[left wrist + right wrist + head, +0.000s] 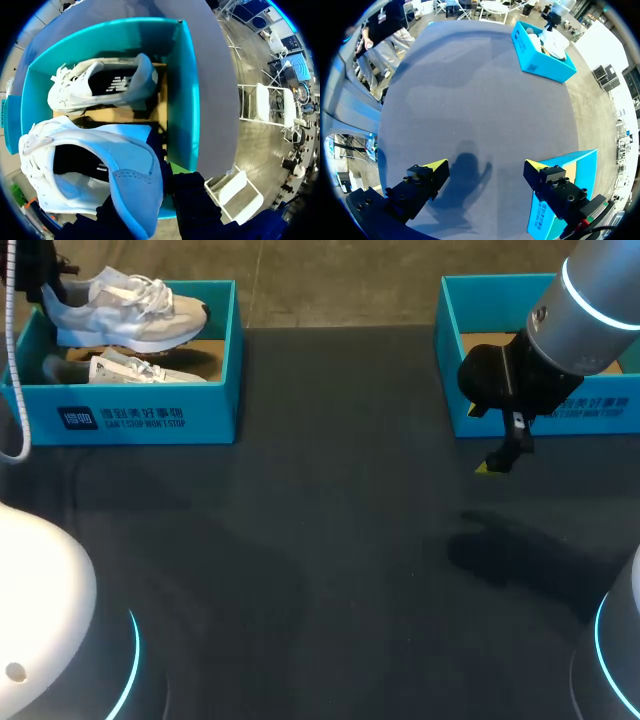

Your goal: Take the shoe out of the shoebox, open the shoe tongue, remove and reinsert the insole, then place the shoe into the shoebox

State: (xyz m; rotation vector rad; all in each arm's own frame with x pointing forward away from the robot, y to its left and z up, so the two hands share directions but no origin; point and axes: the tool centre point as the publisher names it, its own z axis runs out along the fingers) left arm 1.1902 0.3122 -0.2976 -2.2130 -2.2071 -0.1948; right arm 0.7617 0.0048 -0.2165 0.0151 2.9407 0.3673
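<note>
A white and pale-blue shoe (125,310) hangs over the teal shoebox (140,420) at the table's back left. My left gripper (45,290) is shut on the shoe's heel. In the left wrist view that shoe (95,170) fills the space ahead of the left gripper (155,205), and the heel hides the fingertips. A second white shoe (140,368) (100,85) stands upright inside the shoebox (182,100). My right gripper (500,460) (486,167) stands open above the bare table with nothing between its fingers.
A second teal box (545,415) (570,175) stands at the back right, just behind and beside my right gripper. Dark tabletop (330,570) stretches between the two boxes and toward the front edge.
</note>
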